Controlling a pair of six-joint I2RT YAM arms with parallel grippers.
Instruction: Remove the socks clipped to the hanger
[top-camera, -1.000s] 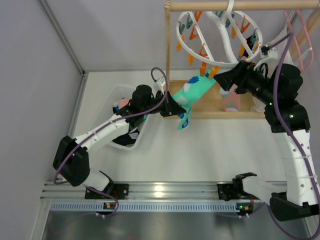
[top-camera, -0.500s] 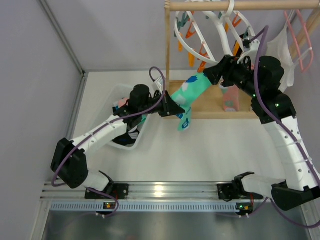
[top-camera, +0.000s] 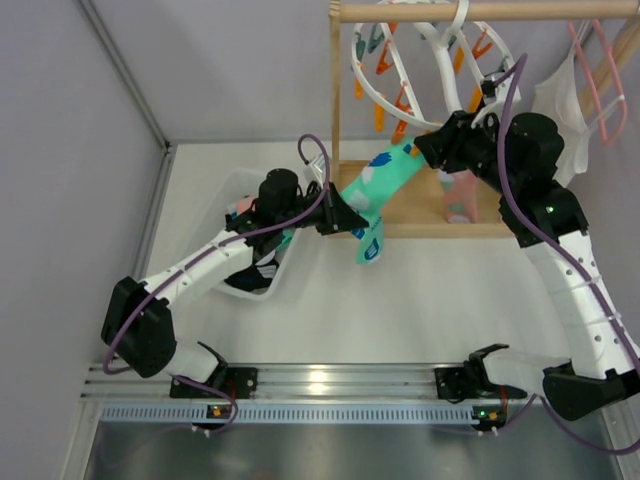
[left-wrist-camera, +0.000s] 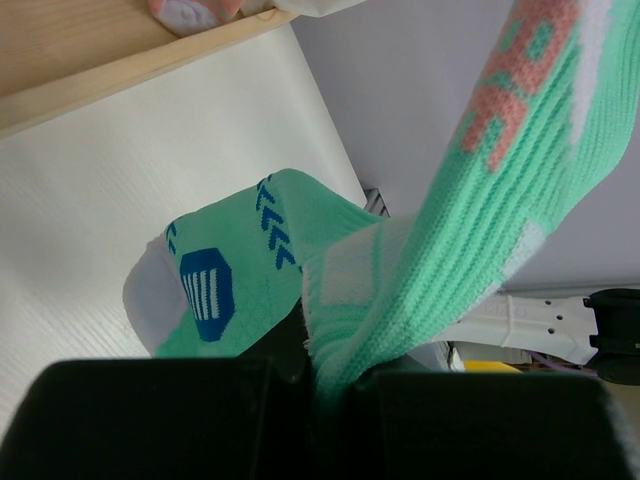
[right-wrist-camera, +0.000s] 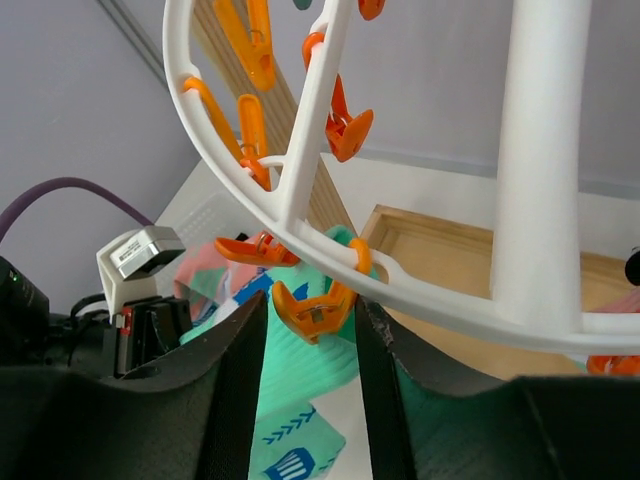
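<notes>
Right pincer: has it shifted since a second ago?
Yes. The right pincer has swung left, closer to the wooden upright post, and its wrist has come left with it.

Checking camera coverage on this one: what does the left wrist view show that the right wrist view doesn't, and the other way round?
Only left wrist: the left end effector shut on the teal sock, the pinch seen up close.
Only right wrist: the hanger with its orange clips, and the right end effector with its fingers either side of one clip; whether they squeeze it is unclear.
Both: the teal sock and the wooden base.
</notes>
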